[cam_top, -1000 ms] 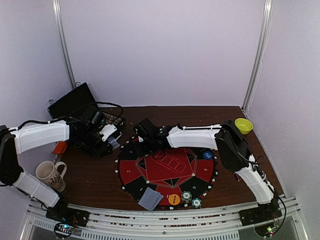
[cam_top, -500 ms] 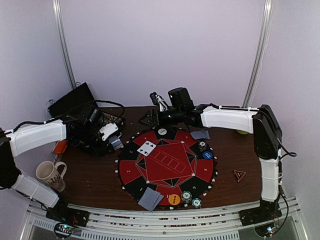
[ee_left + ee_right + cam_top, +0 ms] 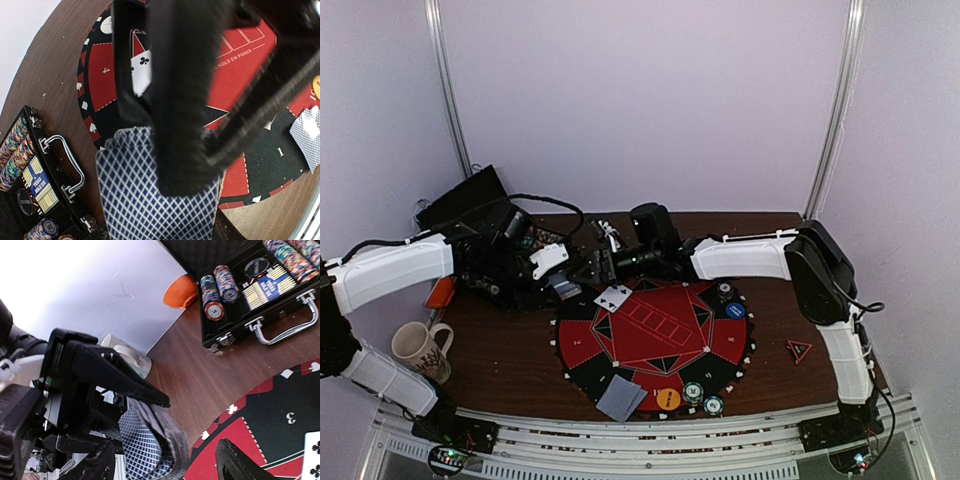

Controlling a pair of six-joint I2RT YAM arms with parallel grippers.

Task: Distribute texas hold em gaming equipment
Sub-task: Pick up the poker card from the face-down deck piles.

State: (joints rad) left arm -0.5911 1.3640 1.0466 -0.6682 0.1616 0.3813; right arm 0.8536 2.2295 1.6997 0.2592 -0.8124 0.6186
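Grey-blue back up, a card (image 3: 621, 398) lies over the near rim of the round red-and-black felt mat (image 3: 653, 335), partly on the brown wooden counter (image 3: 510, 350). Just to its right on the mat's near edge sit an orange button disc (image 3: 668, 398) and two short chip stacks (image 3: 693, 392) (image 3: 713, 405), side by side. A white mug (image 3: 418, 347) stands on the counter well left of the mat, and a small red triangle (image 3: 798, 349) lies to the mat's right.

On the mat's far right are a blue button disc (image 3: 735, 311) and, just beyond it, another chip stack (image 3: 724, 291). At its far left lies a face-up card (image 3: 613, 296) showing club pips.

Just beyond that card, above the mat's far-left edge, the left fingers (image 3: 192, 165) pinch a deck of cards (image 3: 150, 210), chequered blue backs showing. The right fingers (image 3: 240, 465) point at that deck from the right, spread wide with nothing gripped; in the right wrist view the deck sits in the gap between them.

Farthest back on the left stands an open black case (image 3: 215, 252) with rows of chips (image 3: 220, 287) inside and a silver handle (image 3: 280, 327).
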